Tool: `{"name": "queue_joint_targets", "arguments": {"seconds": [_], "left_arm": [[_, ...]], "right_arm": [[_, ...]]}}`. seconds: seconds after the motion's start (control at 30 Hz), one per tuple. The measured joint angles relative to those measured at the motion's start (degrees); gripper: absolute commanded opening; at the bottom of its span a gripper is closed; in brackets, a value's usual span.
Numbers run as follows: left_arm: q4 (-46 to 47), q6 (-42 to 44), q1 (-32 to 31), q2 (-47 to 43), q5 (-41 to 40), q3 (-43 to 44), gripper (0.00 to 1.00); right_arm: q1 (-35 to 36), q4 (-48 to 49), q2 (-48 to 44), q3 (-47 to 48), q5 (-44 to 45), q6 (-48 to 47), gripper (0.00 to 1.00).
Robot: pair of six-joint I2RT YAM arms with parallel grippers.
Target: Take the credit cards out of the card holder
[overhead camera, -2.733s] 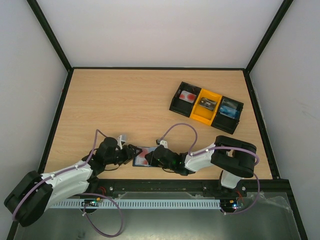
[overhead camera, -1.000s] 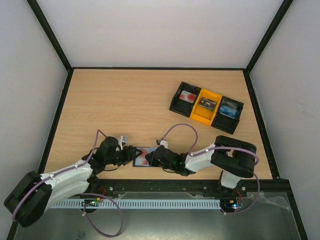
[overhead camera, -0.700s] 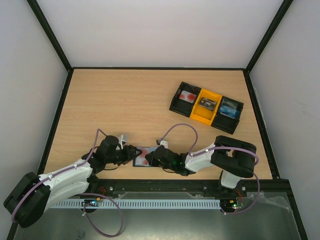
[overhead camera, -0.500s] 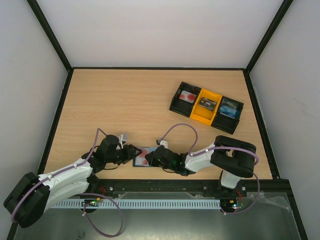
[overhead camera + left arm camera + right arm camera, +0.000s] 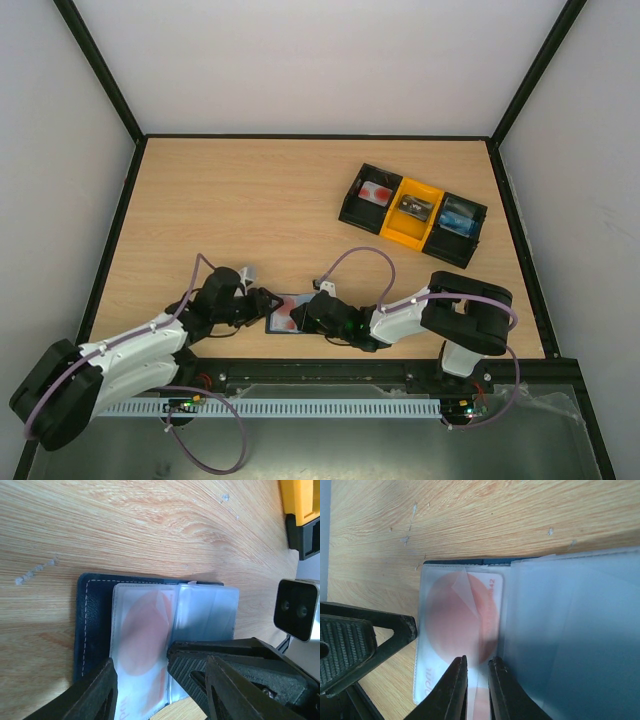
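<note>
Pink card (image 5: 451, 625) lies sleeved in the open card holder (image 5: 92, 630). The right jaws pinch its edge, likely to slide it out, while the left jaws stand open astride, probably for steadying.

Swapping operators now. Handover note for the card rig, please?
Left gripper: open, empty, beside the card holder.
Right gripper: pinched shut on the card holder's clear pocket leaf.
Holder lies open near the table's near edge. The pink-white card with a red spot sits in its pocket; no other card is visible in it.
Done: holder opened. Left: pull all cards out.
</note>
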Motion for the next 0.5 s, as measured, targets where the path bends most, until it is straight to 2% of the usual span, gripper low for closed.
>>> {"name": "queue_joint_targets", "arguments": {"seconds": [0.5], "left_arm": [[0.2, 1.5, 0.0, 1.9, 0.0, 0.3, 0.51]], "right_arm": [[0.0, 0.0, 0.0, 0.0, 0.0, 0.1, 0.15]]}}
